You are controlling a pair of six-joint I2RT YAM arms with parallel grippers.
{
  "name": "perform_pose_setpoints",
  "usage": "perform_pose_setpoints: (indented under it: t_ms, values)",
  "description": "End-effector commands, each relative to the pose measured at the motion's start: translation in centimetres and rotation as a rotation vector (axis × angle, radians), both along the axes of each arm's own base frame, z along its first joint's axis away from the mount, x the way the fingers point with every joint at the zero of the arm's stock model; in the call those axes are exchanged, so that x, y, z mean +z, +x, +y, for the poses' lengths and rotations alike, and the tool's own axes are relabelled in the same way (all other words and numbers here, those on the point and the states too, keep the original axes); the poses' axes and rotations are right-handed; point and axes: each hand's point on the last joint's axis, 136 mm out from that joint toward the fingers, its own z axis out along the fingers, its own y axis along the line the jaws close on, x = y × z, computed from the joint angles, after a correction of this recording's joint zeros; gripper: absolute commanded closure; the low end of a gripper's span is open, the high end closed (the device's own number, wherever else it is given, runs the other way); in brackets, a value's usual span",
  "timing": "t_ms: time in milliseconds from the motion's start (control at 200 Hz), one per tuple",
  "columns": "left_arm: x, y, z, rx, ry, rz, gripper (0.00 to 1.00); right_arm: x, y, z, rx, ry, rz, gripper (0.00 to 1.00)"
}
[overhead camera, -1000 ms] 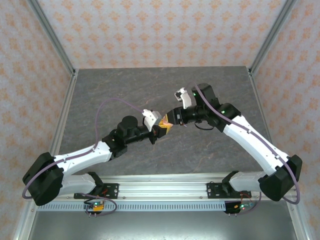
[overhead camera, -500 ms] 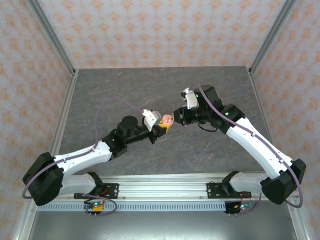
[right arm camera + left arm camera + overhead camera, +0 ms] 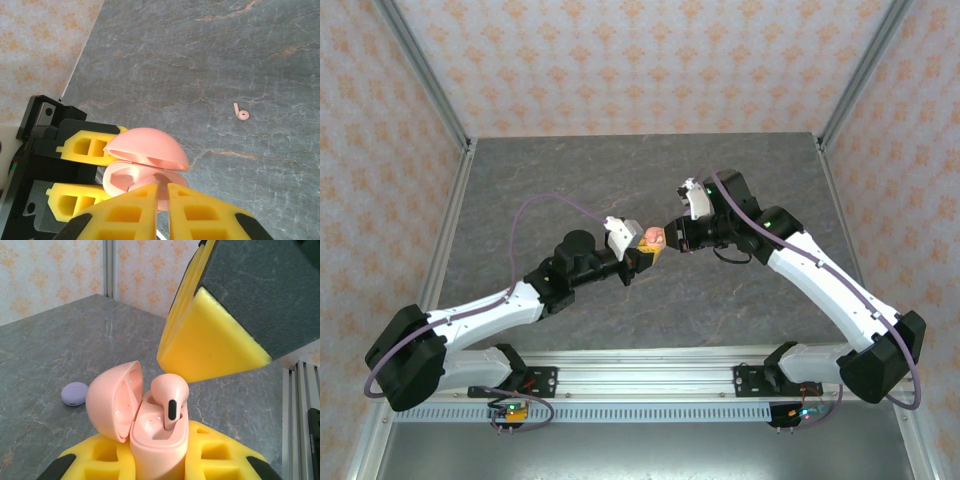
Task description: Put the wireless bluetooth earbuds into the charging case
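Left hand [image 3: 646, 250] grips the open salmon-pink plastic case [image 3: 145, 432] upright, seemingly so the clenched right hand [image 3: 162, 192] can seat its pink earbud [image 3: 169, 392].

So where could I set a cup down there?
Bare: the far corners of the table and the near strip along the rail. Crowded: the middle, where left end effector and right end effector meet at the pink case; a lilac case and loose earbud lie nearby.

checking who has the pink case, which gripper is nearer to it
Left. The left gripper is clamped on the pink case at its base. The right gripper is poised at its open top, jaws nearly together.
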Motion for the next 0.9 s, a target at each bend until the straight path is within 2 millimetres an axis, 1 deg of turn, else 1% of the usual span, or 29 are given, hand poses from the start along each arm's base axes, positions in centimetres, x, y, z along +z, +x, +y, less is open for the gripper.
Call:
perform_pose_setpoints:
  t_ms: [0, 305, 566, 746, 896]
  values:
    - [2.2, 0.4, -0.4, 0.005, -0.047, -0.029, 0.97, 0.5, -0.5, 0.8, 0.043, 0.036, 0.004, 0.85]
    - [2.0, 0.7, -0.4, 0.018, -0.05, -0.01, 0.96, 0.8, -1.2, 1.4, 0.088, 0.073, 0.023, 0.84]
    - [1.7, 0.8, -0.7, 0.011, -0.049, 0.008, 0.96, 1.3, -1.9, 2.4, 0.136, 0.096, 0.023, 0.84]
    - [1.8, 0.6, -1.0, -0.009, -0.056, 0.009, 0.96, 1.1, -1.6, 2.8, 0.133, 0.096, 0.027, 0.83]
    - [1.9, 0.4, -1.2, -0.025, -0.057, 0.011, 0.96, 1.6, -1.3, 3.1, 0.134, 0.113, 0.014, 0.82]
